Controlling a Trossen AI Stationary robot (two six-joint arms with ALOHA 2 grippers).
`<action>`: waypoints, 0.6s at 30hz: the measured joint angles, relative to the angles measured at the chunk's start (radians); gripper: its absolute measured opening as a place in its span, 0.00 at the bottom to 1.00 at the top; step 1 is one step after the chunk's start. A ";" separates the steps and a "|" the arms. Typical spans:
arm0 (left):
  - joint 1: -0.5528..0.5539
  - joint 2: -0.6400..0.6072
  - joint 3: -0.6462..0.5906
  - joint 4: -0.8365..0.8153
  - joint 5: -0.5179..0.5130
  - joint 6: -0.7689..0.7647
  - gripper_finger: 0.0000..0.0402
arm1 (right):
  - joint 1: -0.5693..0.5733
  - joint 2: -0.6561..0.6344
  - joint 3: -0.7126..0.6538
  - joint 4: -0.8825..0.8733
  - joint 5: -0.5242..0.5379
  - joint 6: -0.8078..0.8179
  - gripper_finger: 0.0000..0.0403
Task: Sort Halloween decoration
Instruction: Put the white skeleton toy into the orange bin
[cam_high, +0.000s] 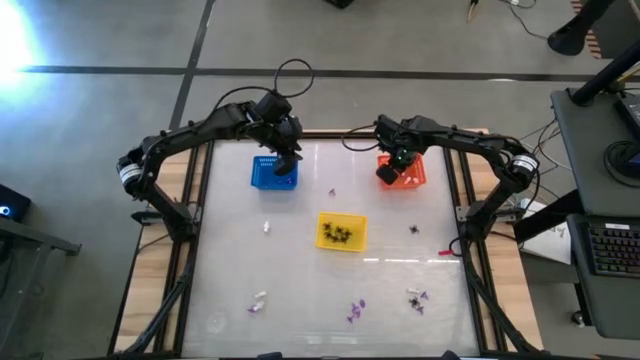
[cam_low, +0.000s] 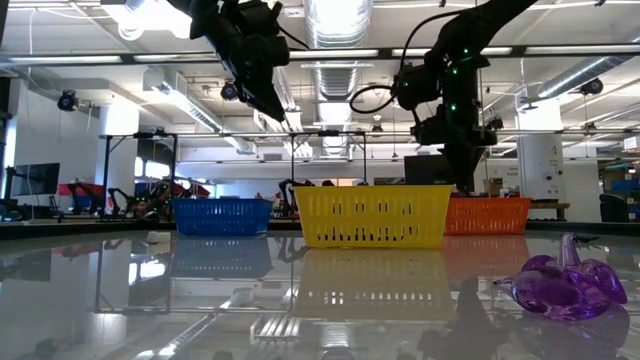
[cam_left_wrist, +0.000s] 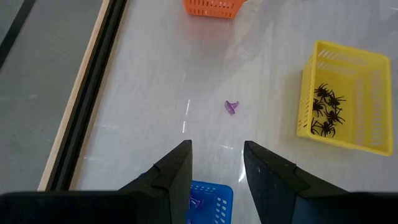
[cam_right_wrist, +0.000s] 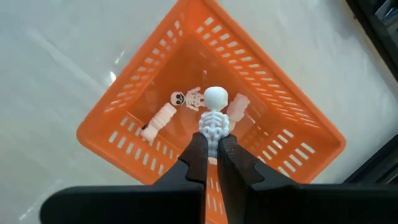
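Note:
My right gripper (cam_right_wrist: 213, 155) hangs over the orange basket (cam_right_wrist: 155, 93), shut on a white skeleton trinket (cam_right_wrist: 215, 118). At least three more white trinkets (cam_right_wrist: 186, 99) lie on that basket's floor. My left gripper (cam_left_wrist: 217, 162) is open and holds nothing; it hovers above the blue basket (cam_left_wrist: 214, 198), which has a purple trinket (cam_left_wrist: 195, 203) in it. The yellow basket (cam_high: 341, 232) holds several black spiders (cam_left_wrist: 327, 111). One purple trinket (cam_left_wrist: 231, 107) lies on the table between the baskets. From above, my left gripper (cam_high: 285, 160) and my right gripper (cam_high: 390, 170) stand near the far edge. My right gripper pinches the white skeleton between its two fingers, by the part below the ribcage (cam_right_wrist: 214, 144). The fingers come from above, pointing down. Skull (cam_right_wrist: 216, 97) and ribs stick out past the fingertips. The skeleton is lifted clear, above the inside of the orange basket.
Loose trinkets lie on the glossy table: a white one (cam_high: 267, 227), a black one (cam_high: 413, 230), a white and purple pair (cam_high: 258, 300), purple ones (cam_high: 355, 310) and a mixed cluster (cam_high: 416, 299) near the near edge. A purple trinket (cam_low: 565, 288) lies close to the low camera.

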 joint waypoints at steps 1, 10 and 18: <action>0.000 0.000 0.000 0.000 0.000 0.000 0.32 | 0.000 0.000 0.000 0.000 0.000 -0.009 0.03; 0.000 0.000 0.000 0.000 0.000 -0.007 0.32 | 0.000 0.000 0.000 -0.002 0.000 -0.041 0.03; 0.000 0.000 0.000 0.000 0.000 -0.010 0.32 | 0.000 0.000 0.000 0.003 0.000 -0.041 0.03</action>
